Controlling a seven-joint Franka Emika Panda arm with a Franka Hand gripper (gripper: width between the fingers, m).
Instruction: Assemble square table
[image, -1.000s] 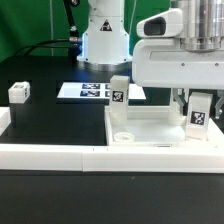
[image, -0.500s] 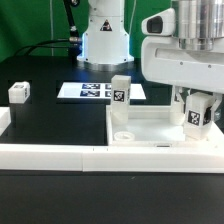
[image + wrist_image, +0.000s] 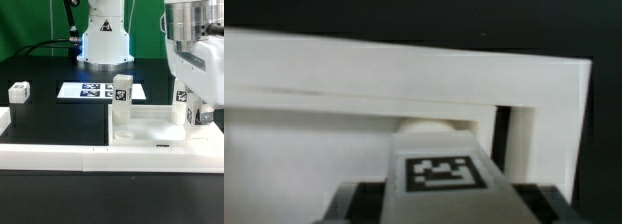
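Step in hand: fitting leg 3 of 4. The tool [image 3: 187,108] grips a short white tagged leg [image 3: 182,102], upright at the white plastic square slab's [image 3: 150,128] corner on the exterior view's right. On its far corners two other white legs stand. The slab lies along the black tabletop's [image 3: 50,120] near edge. Next: open, turn back, regrip the leg, twist it further in. The arm hangs vertical, wrist down.

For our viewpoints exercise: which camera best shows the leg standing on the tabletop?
The exterior view: the standing leg is whole, upright on the tabletop, tag facing us. The wrist view shows only the held leg and tabletop, not this one.
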